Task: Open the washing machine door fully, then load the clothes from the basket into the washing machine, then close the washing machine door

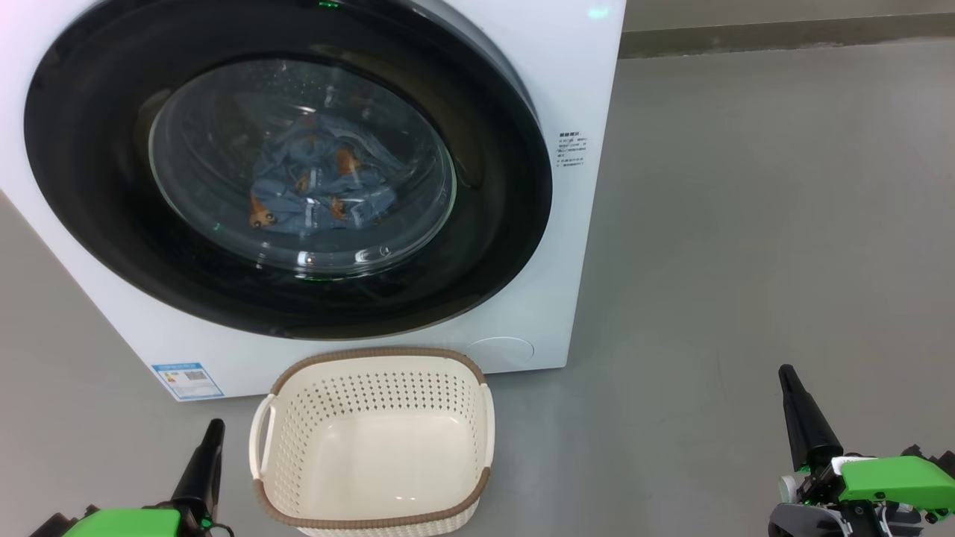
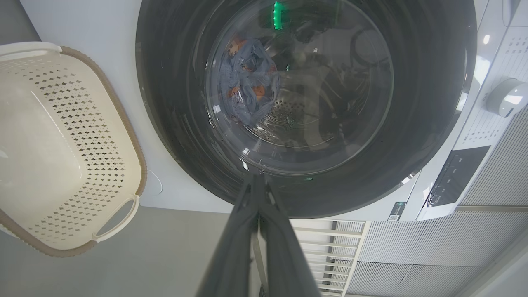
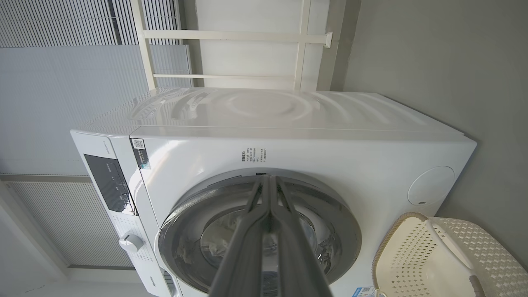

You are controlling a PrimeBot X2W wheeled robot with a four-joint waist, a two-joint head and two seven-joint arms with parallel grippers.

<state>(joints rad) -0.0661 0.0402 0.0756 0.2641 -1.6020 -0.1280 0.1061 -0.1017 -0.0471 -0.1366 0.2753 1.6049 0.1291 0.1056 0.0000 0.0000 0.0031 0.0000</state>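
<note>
The white washing machine [image 1: 567,89] fills the upper left of the head view, and its door [image 1: 97,97] with the glossy black rim lies flat against the front. Through the glass I see the light-blue clothes [image 1: 317,190] with orange figures lying in the drum, also as the clothes [image 2: 247,88] in the left wrist view. The cream basket [image 1: 373,440] stands on the floor in front of the machine with nothing in it. My left gripper [image 1: 214,426] is shut at the lower left beside the basket. My right gripper [image 1: 785,371] is shut at the lower right, well away from both.
Grey floor [image 1: 746,224] stretches to the right of the machine. A control panel and a round knob [image 2: 505,97] sit on the machine's upper front. A white frame and ribbed wall panels [image 3: 62,90] rise behind it.
</note>
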